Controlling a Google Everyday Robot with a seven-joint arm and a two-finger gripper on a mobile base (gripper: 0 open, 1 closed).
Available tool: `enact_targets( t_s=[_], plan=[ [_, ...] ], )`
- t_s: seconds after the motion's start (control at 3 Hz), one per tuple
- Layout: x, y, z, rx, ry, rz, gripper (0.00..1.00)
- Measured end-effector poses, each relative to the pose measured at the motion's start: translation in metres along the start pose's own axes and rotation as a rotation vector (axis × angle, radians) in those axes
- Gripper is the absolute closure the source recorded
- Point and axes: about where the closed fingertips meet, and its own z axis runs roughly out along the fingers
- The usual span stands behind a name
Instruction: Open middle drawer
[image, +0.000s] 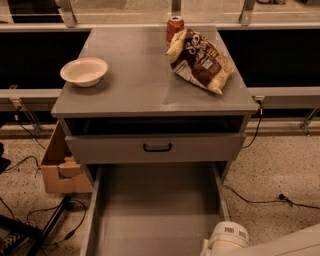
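Matt grey middle drawer (200, 148), glossy crinkled snack bag (200, 61), smooth white plastic arm (227, 240) lower right, gripper out of frame.

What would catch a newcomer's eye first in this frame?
The middle drawer stands pulled far out, below the top drawer with its black handle. On the cabinet top, a chip bag and soda can sit at rear right, a white bowl left. The gripper is out of view; only the white arm shows bottom right.
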Motion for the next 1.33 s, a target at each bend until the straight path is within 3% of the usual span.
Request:
enact_targets(
  t_s=[0.33,0.67,1.0,1.33],
  plan=[
    [0.022,-0.014,-0.042,0.079,-0.067,0.079,0.0],
    [0.019,-0.034,-0.086,0.203,-0.179,0.112,0.0],
    [-0.014,-0.058,-0.128,0.287,-0.246,0.085,0.0],
    [-0.005,-0.093,-0.207,0.332,-0.272,0.21,0.0]
  ],
)
